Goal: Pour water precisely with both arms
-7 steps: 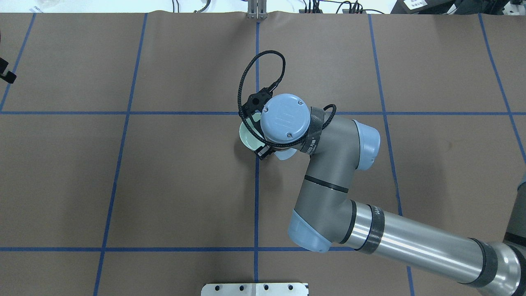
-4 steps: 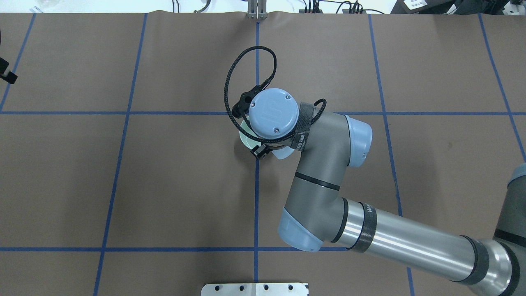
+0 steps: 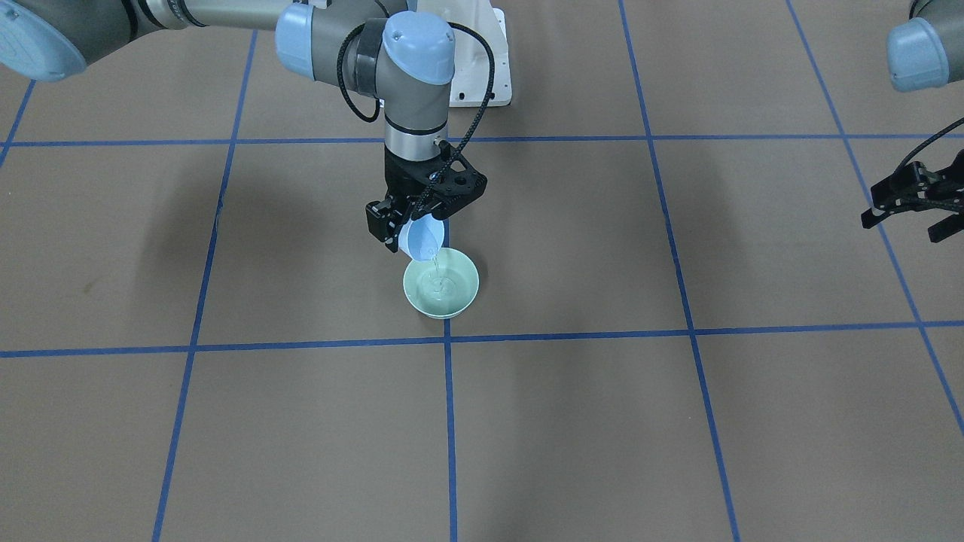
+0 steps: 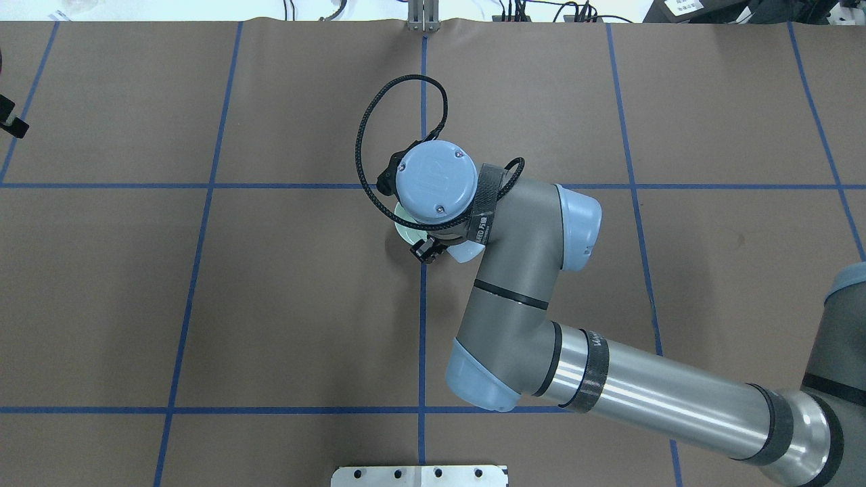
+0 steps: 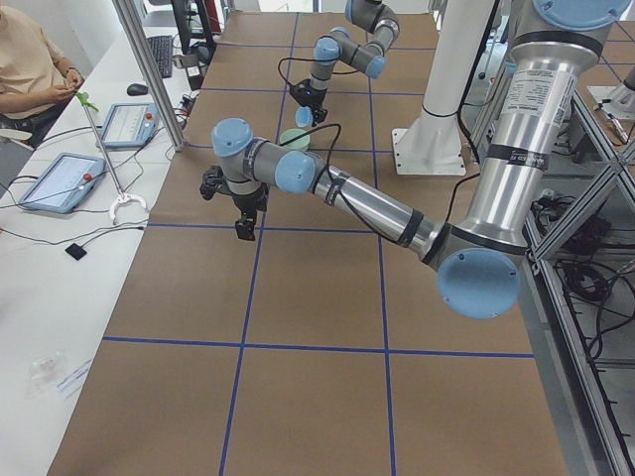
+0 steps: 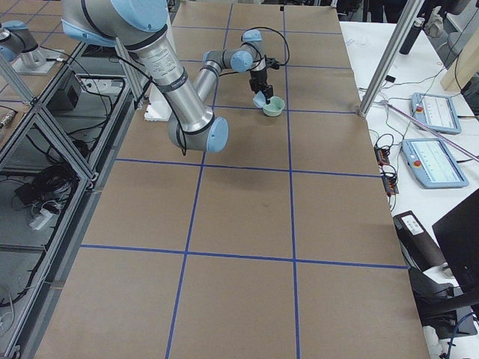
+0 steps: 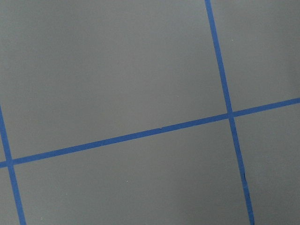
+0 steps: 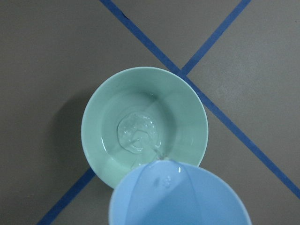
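Water [image 8: 137,133] sits as one small rippled pool in the bottom of your single green bowl [image 3: 422,299], near the worktop's [image 3: 678,421] middle. A thin stream feeds it from the lip of the one blue cup [image 3: 420,237]. Your right end effector [image 3: 407,226] clamps that cup, which is steeply tilted with its mouth down toward the bowl. Your left end effector [image 3: 902,226] hangs with fingers spread near the worktop's left end.

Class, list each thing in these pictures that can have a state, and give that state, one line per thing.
blue cup: tilted, pouring.
green bowl: upright, catching the pour.
water: thin stream from the cup, small pool in the bowl.
right gripper: shut on blue cup.
left gripper: open, empty, far off to the side.
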You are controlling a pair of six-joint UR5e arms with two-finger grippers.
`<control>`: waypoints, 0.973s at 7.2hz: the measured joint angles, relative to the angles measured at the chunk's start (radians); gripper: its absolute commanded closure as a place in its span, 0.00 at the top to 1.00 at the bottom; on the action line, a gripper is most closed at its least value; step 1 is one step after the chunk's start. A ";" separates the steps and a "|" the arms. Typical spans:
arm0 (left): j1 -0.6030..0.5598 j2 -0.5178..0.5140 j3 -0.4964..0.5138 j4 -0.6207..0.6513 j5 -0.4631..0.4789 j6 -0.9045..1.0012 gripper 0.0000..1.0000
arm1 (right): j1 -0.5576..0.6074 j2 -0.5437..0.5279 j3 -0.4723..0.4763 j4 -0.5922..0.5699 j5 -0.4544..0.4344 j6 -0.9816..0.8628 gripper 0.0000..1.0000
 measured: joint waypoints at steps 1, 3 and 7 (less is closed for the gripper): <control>0.000 0.000 0.000 0.000 0.000 0.000 1.00 | 0.000 0.005 -0.003 -0.005 0.007 -0.006 0.00; 0.000 0.000 0.000 0.000 0.000 0.000 1.00 | 0.001 0.007 -0.008 -0.008 0.011 -0.012 0.00; 0.000 -0.002 -0.001 0.000 0.000 0.000 1.00 | 0.004 -0.001 -0.006 0.043 0.010 0.009 0.00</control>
